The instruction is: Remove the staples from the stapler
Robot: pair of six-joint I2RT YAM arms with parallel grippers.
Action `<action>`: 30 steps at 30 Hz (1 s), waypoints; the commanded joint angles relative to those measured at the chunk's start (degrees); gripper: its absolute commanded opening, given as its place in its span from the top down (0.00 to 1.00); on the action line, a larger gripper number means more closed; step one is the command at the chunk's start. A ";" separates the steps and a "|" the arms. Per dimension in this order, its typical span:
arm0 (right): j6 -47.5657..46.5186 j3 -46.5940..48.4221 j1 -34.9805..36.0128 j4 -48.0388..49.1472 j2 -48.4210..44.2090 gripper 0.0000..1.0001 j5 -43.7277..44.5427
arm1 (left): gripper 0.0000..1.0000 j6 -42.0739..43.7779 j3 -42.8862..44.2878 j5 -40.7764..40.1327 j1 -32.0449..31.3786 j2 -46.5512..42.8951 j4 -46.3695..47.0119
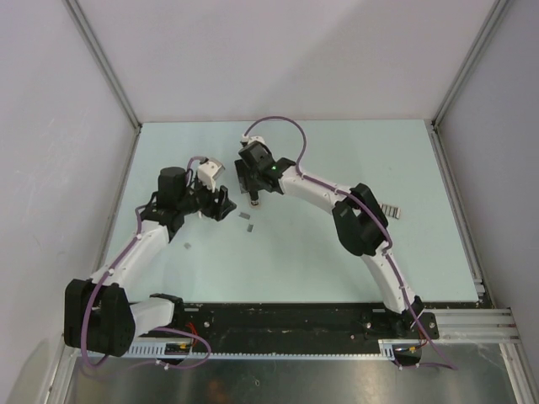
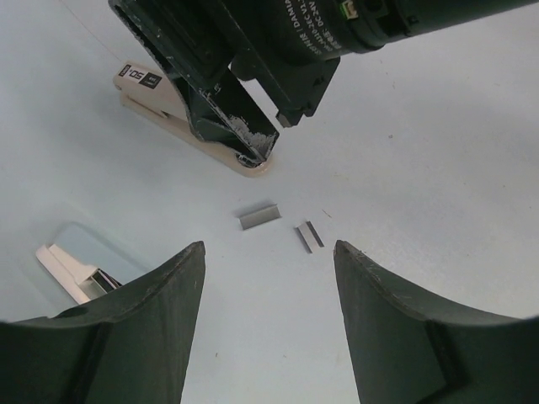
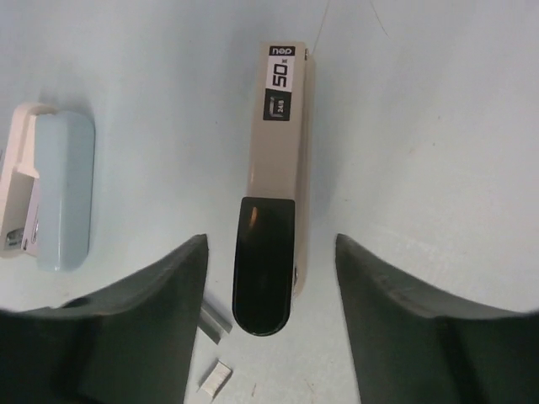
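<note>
The stapler (image 3: 274, 210) is beige with a glossy black end and lies flat on the table. My right gripper (image 3: 269, 244) is open and points down with one finger on each side of the black end. The fingers do not touch it. In the left wrist view the stapler (image 2: 173, 114) lies behind the right gripper's fingers (image 2: 244, 135). Two short grey strips of staples (image 2: 258, 216) (image 2: 309, 236) lie loose in front of my left gripper (image 2: 269, 252), which is open and empty. They also show in the right wrist view (image 3: 215, 321) and in the top view (image 1: 248, 220).
A second, light-blue and white stapler (image 3: 52, 198) lies left of the right gripper, close to the left gripper (image 1: 221, 202). One more small grey strip (image 1: 187, 246) lies by the left forearm. A ribbed strip (image 1: 389, 210) lies beside the right arm's elbow.
</note>
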 commanded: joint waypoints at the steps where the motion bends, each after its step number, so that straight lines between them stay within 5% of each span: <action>1: -0.29 -1.01 -1.89 1.53 -6.43 0.27 -0.84 | 0.32 1.85 0.21 0.58 0.44 0.26 -0.56; 4: 1.11 -9.24 -5.01 4.14 -13.94 0.18 -1.80 | 0.33 1.95 0.31 0.44 0.49 0.49 -0.76; 12: 8.42 -28.71 -20.77 3.69 -28.82 0.15 1.11 | 0.32 2.38 0.74 0.06 0.47 0.24 -1.23; 19: 13.15 -31.30 -35.16 -7.86 -29.72 0.17 10.01 | 0.32 2.71 1.25 0.84 0.44 0.76 -1.95; 30: 16.96 -37.30 -49.11 -9.43 -31.18 0.12 10.28 | 0.32 2.47 2.43 1.65 0.44 1.79 -2.42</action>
